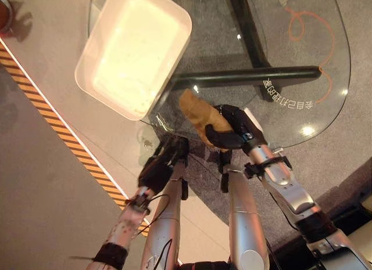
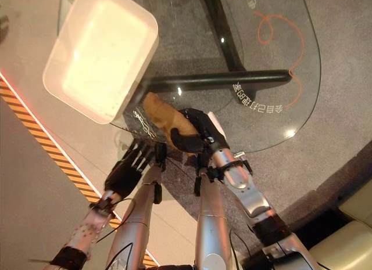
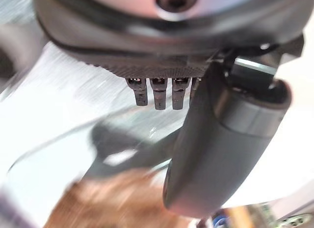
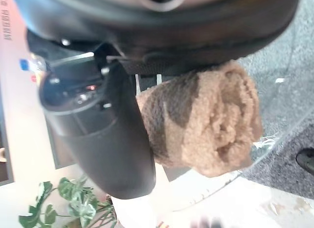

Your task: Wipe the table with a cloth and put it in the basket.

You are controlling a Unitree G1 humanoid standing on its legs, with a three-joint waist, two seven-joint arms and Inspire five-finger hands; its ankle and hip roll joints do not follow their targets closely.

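gripping the brown cloth [image 1: 195,116], the right hand [image 1: 235,130] had its fingers curled round the bunched fabric near the front edge of the glass surface [image 1: 325,90]; in the right wrist view the cloth [image 4: 206,122] sat as a thick roll between the thumb and the fingers [image 4: 147,81]. most of the cloth stuck out past the hand toward the white basket [image 1: 102,78], which stood on the left part of the surface with one corner just beside the cloth's far end. whether the cloth touched the glass could not be told. the left hand [image 2: 131,165] hung above the near edge of the surface, apart from the cloth, its fingers [image 3: 159,93] straight and loose and holding nothing. a dark bar of the frame [image 1: 244,77] ran under the glass, just beyond the cloth. an orange line [image 1: 302,20] looped across the far right of the glass, and pale lettering [image 1: 288,99] lay near the right end of the bar. a striped orange and black strip [image 1: 52,119] crossed the floor to the left
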